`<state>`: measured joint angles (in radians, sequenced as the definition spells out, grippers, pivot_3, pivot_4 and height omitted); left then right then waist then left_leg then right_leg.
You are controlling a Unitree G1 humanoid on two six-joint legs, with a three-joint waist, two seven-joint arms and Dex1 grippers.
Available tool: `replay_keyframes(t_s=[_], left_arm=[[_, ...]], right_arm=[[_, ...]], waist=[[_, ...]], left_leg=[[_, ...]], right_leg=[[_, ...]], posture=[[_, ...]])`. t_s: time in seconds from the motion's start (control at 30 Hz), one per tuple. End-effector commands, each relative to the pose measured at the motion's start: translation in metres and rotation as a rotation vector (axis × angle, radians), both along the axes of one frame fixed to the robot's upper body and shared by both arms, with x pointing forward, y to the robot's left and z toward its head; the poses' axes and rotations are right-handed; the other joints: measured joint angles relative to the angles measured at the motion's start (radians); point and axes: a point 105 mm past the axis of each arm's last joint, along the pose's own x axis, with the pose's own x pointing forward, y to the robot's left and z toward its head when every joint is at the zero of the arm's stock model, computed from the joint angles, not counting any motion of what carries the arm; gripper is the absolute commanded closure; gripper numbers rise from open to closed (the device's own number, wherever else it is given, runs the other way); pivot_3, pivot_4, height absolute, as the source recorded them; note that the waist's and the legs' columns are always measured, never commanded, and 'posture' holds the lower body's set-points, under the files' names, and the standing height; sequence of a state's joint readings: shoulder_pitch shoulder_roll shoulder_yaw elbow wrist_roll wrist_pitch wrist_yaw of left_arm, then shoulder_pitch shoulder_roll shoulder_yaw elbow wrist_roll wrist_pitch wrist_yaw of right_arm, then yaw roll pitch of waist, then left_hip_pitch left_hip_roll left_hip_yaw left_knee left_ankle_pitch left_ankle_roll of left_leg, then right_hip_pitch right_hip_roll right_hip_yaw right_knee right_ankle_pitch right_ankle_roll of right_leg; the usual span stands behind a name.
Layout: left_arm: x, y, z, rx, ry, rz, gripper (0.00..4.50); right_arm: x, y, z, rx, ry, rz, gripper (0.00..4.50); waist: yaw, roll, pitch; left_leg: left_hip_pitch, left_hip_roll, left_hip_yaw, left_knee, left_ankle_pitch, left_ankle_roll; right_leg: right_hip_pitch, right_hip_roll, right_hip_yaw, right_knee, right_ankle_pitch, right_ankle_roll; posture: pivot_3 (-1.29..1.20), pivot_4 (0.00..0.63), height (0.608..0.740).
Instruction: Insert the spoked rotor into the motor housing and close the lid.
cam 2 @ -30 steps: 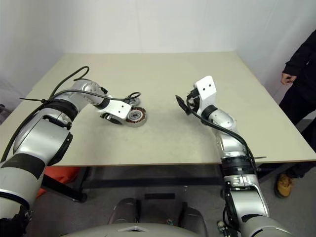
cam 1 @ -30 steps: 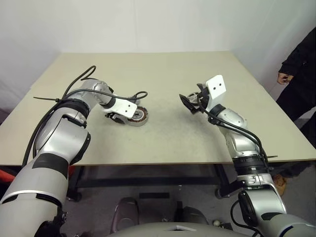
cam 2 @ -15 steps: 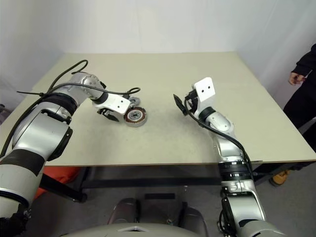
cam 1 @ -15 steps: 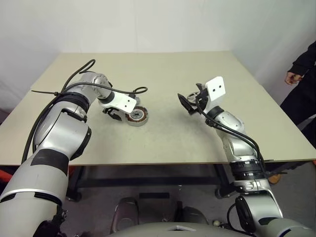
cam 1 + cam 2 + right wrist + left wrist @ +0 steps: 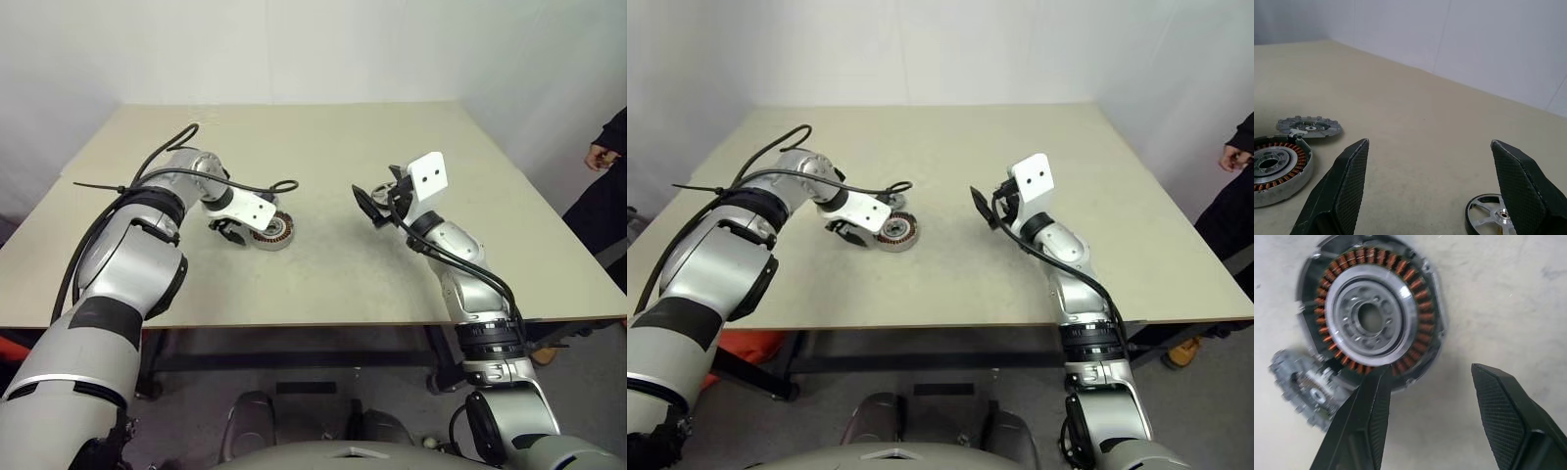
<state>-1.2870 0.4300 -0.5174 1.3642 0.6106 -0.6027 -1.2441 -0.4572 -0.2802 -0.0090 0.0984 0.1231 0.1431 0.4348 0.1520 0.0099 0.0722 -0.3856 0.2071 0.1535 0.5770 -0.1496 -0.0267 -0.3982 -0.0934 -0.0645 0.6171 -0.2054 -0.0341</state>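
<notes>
The motor housing, a round silver cup with copper-brown windings, lies on the table left of centre. The notched grey lid lies flat right beside it. My left gripper points down just beside the housing, open, with bare table between its fingers. The right gripper hovers level over the table's middle right, open and holding nothing. The spoked rotor, with a dark ring and silvery spokes, lies on the table just under the right gripper, partly behind one finger. From there the housing and lid show farther off.
A person in dark clothes stands at the table's right side. White walls close in behind the table. Bare tabletop lies between the housing and the rotor.
Both grippers stay in place with their fingers unchanged. The person at the right has drawn further toward the picture's edge.
</notes>
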Motion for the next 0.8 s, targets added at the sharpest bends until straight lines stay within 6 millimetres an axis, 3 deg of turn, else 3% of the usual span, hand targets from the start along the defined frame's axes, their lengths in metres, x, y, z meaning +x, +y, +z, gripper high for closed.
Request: replay_keyframes(t_s=[0.03, 0.4, 0.5, 0.63, 0.8], left_arm=[[-0.0008, 0.0001, 0.0005, 0.01, -0.003, -0.02, 1.84], [-0.0051, 0.0021, -0.0074, 0.006, 0.028, -0.017, 1.84], [-0.0048, 0.0013, -0.0064, -0.005, 0.03, -0.009, 2.37], [-0.0036, 0.0013, -0.006, -0.005, 0.02, -0.007, 3.69], [-0.0035, 0.0022, -0.0061, -0.004, 0.019, -0.003, 3.69]], right_arm=[[-0.003, 0.0008, 0.0212, 0.021, -0.069, 0.008, 0.0], [-0.0029, 0.0013, 0.0207, 0.025, -0.069, 0.006, 0.0], [-0.0026, 0.0011, 0.0212, 0.026, -0.07, 0.006, 0.0], [-0.0024, 0.0015, 0.0214, 0.027, -0.071, 0.005, 0.0], [-0.0018, 0.0009, 0.0215, 0.024, -0.072, 0.005, 0.0]], waist=[[0.0, 0.0, 0.0], [0.0, 0.0, 0.0], [0.0, 0.0, 0.0], [0.0, 0.0, 0.0], [0.0, 0.0, 0.0]], left_leg=[[0.0, 0.0, 0.0, 0.0, 0.0, 0.0], [0.001, 0.0, 0.0, 0.0, 0.0, 0.0], [0.001, 0.0, 0.0, 0.0, 0.0, 0.0], [0.001, 0.0, 0.0, 0.0, 0.0, 0.0], [0.001, 0.0, 0.0, 0.0, 0.0, 0.0]], right_leg=[[0.0, 0.0, 0.0, 0.0, 0.0, 0.0], [0.001, 0.0, 0.0, 0.0, 0.0, 0.0], [0.001, 0.0, 0.0, 0.0, 0.0, 0.0], [0.0, 0.0, 0.0, 0.0, 0.0, 0.0], [0.0, 0.0, 0.0, 0.0, 0.0, 0.0]], posture=[[0.0, 0.0, 0.74], [0.0, 0.0, 0.74], [0.0, 0.0, 0.74], [0.0, 0.0, 0.74], [0.0, 0.0, 0.74]])
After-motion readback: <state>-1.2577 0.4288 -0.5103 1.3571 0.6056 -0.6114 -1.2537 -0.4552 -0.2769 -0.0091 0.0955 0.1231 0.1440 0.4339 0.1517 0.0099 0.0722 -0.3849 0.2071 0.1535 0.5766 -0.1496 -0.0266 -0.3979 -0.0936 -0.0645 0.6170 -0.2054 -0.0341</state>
